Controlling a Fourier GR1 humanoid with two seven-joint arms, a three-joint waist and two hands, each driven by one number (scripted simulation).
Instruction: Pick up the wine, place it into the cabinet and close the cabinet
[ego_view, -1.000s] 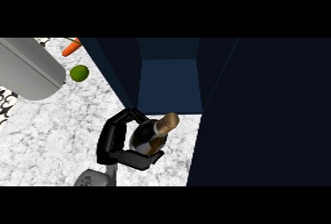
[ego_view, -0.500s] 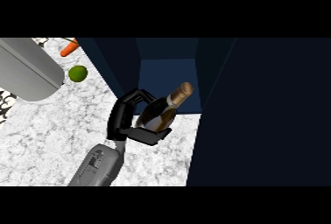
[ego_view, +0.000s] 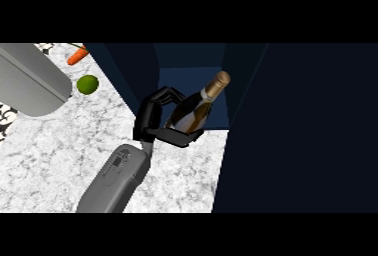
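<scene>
A dark wine bottle (ego_view: 193, 112) with a gold foil neck is tilted, its top pointing up and right into the open cabinet (ego_view: 188, 77). My left hand (ego_view: 151, 117) is shut on the bottle's body, fingers over its far side and thumb under its base. The grey forearm comes in from the lower left. The cabinet's interior is dark blue, and the bottle's body lies over its front edge. A wide dark panel (ego_view: 295, 130), apparently the cabinet's open door, fills the right side. My right hand does not show.
A large grey rounded object (ego_view: 26, 80) lies at the upper left of the marble counter (ego_view: 59, 165). Beside it are a green lime (ego_view: 87, 84) and an orange carrot (ego_view: 76, 55), left of the cabinet.
My left hand has carried the bottle up and to the right, from over the counter to the cabinet's opening. The forearm now reaches further into view.
</scene>
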